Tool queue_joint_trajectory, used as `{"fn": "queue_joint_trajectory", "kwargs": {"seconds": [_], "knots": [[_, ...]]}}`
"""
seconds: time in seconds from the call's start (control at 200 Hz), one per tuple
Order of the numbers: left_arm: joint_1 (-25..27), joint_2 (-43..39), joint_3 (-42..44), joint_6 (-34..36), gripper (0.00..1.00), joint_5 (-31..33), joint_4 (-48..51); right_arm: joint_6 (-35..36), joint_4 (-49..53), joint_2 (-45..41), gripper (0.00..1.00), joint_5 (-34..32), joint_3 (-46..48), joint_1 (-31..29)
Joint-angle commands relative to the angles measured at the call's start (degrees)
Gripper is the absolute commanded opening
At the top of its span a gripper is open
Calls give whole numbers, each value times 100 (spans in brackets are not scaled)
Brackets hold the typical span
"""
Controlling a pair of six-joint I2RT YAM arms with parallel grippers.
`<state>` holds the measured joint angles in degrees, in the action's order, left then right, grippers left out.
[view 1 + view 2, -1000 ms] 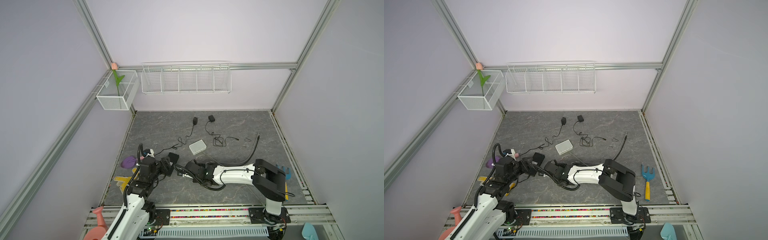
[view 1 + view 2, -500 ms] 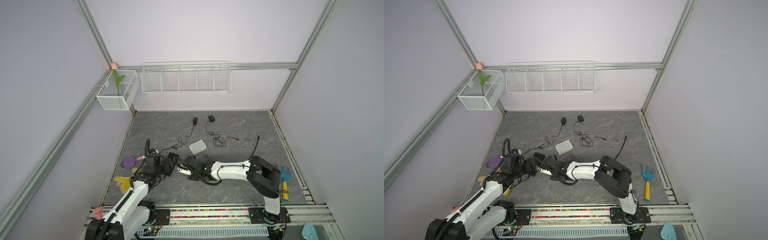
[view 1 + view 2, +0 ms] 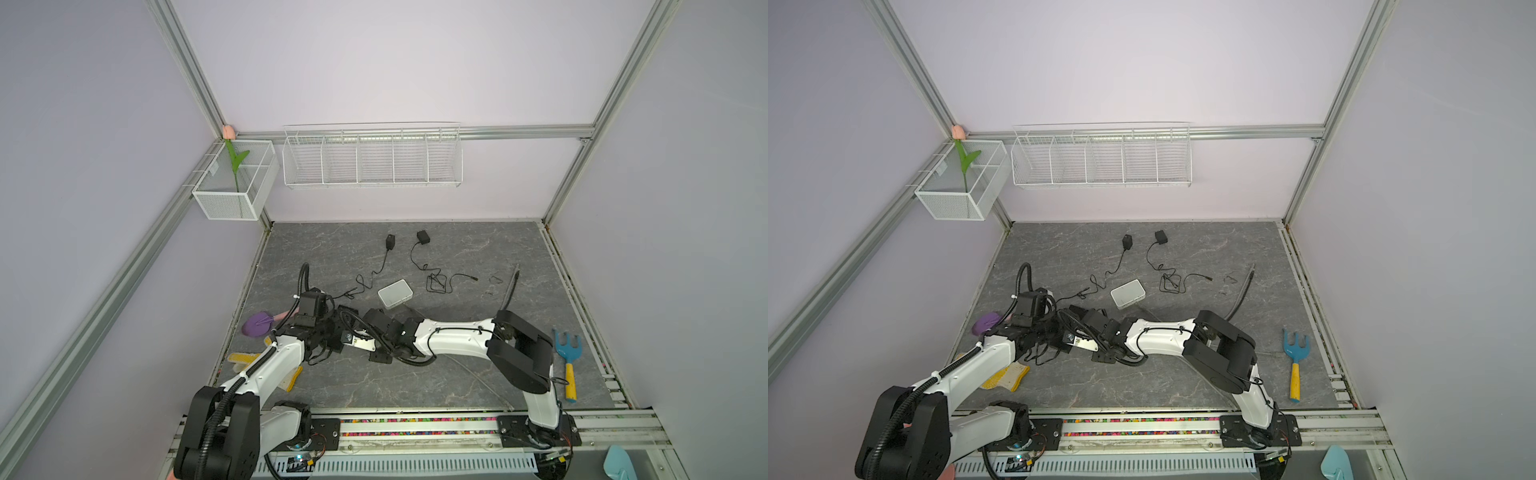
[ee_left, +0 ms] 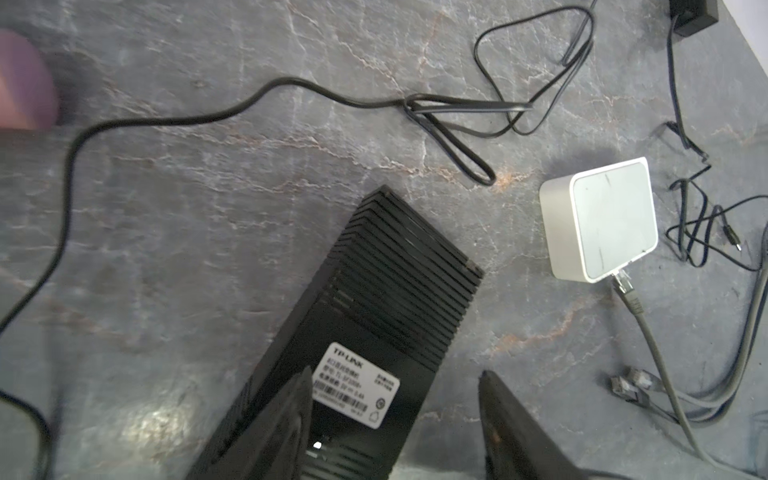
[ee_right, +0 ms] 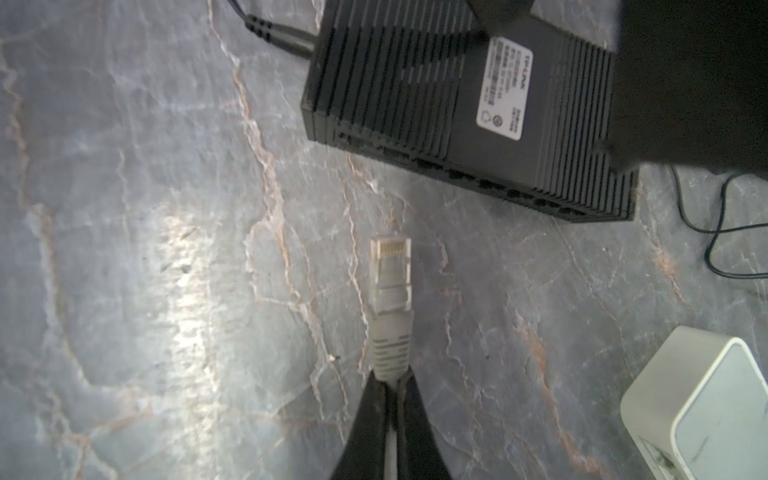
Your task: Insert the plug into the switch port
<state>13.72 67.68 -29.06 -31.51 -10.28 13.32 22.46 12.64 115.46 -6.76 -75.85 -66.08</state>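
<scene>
Ahead of the right gripper (image 5: pixel 389 378) jaws clamping the RJ45 plug (image 5: pixel 390 266), the TP-Link switch (image 5: pixel 415 83) is lying, ports facing; left gripper (image 4: pixel 395 374) is gaping.

The switch (image 4: pixel 374 291) is ribbed black, plug (image 5: pixel 390 270) clear-grey, tabletop (image 5: pixel 166 208) veined grey.

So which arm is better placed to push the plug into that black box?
The right arm: its jaws hold the grey plug by its boot, tip facing the port row of the black switch, not yet in. The left arm's jaws hover open above the switch.
</scene>
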Motion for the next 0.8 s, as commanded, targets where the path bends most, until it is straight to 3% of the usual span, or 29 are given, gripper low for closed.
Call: {"fn": "queue_joint_trajectory", "kwargs": {"seconds": [0.0, 0.145, 0.295, 0.44, 0.795], "knots": [[-18, -8, 59, 20, 61, -415, 16, -117, 61, 170, 6, 263, -79, 18], [-18, -346, 126, -149, 59, -522, -30, -143, 29, 195, 6, 226, -69, 33], [-27, -841, 43, -129, 59, -131, 287, -195, 41, 216, 6, -44, -54, 56], [-86, -1090, -89, 51, 68, 418, 734, -317, 36, 260, 6, -143, -107, 78], [-343, 98, -354, 148, 69, 383, 803, -385, 308, 203, 6, -611, -212, 123]]}}
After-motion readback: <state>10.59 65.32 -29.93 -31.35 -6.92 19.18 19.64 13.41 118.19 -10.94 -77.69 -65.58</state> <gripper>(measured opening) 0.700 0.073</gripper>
